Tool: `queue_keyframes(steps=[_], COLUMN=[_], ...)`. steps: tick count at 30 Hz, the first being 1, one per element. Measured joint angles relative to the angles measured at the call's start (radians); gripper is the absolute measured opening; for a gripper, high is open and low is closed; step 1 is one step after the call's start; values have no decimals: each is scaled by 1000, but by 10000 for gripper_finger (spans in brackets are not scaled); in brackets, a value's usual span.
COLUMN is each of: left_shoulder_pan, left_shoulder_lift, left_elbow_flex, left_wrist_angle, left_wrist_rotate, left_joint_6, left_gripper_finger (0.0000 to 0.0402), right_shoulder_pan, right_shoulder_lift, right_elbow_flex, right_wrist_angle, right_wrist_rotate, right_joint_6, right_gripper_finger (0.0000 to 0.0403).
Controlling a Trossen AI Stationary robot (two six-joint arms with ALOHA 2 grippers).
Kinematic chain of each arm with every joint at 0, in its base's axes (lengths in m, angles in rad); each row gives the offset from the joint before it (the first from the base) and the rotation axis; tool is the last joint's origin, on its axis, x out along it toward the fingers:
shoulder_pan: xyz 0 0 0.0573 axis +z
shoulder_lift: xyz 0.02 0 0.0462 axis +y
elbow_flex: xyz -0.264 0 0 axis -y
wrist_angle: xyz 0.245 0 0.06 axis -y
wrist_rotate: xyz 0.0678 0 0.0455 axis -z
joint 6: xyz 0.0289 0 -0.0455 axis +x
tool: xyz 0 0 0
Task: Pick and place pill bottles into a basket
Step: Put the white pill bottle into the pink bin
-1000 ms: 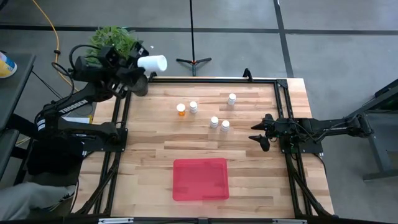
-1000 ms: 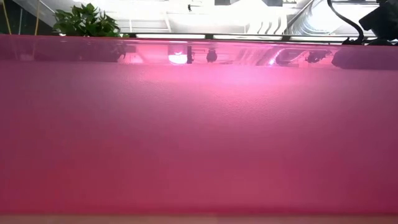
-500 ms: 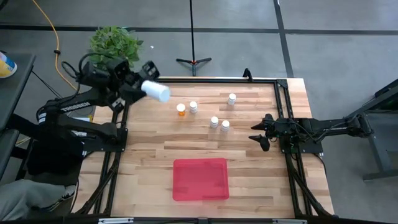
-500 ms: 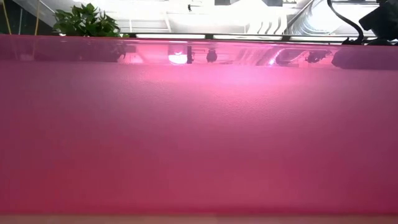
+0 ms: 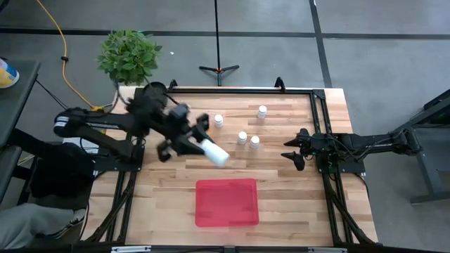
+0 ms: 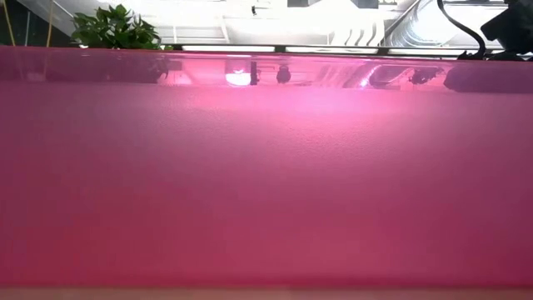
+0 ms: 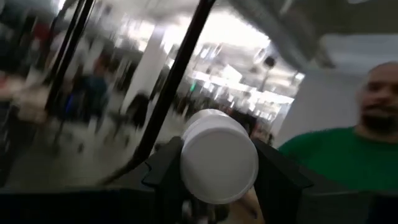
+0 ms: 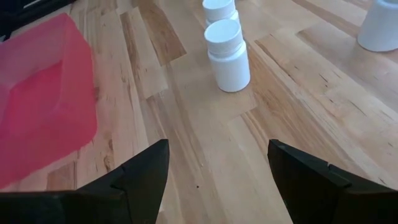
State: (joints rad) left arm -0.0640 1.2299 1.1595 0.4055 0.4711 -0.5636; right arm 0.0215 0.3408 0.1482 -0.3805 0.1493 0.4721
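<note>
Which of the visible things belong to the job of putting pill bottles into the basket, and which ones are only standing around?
Belonging to the job:
- flat red translucent plastic basket
- small white-capped pill bottles standing on the wooden table
- white pill bottle gripped by the left gripper
- right gripper, open, waiting at the table's right side

Only standing around:
- green potted plant
- black tripod stand

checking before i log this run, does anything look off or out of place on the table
Nothing spilled. One pill bottle is held sideways in the left tool, above the wood short of the basket; the others stand upright.

Even bright lighting; left wrist view motion-blurred; low view red-tinted, hazy.
</note>
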Motion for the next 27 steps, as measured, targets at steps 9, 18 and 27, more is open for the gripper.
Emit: queue_keyframes(steps=[9,18,27], left_shoulder_pan=[-74,-88,-88], left_shoulder_lift=[77,97,310], left_elbow_flex=[0,198,625], left_wrist_angle=[-182,-649,-1142], left_wrist_rotate=[-12,-83,-145], left_joint_6=[-56,54,260], left_gripper_finger=[195,195,195], right_shoulder_pan=[0,0,0], right_shoulder_lift=[0,0,0], right_elbow_flex=[0,0,0], right_wrist_angle=[0,-1,-4], right_wrist_rotate=[-2,8,16], right_joint_6=[3,1,2], right_gripper_finger=[263,263,263])
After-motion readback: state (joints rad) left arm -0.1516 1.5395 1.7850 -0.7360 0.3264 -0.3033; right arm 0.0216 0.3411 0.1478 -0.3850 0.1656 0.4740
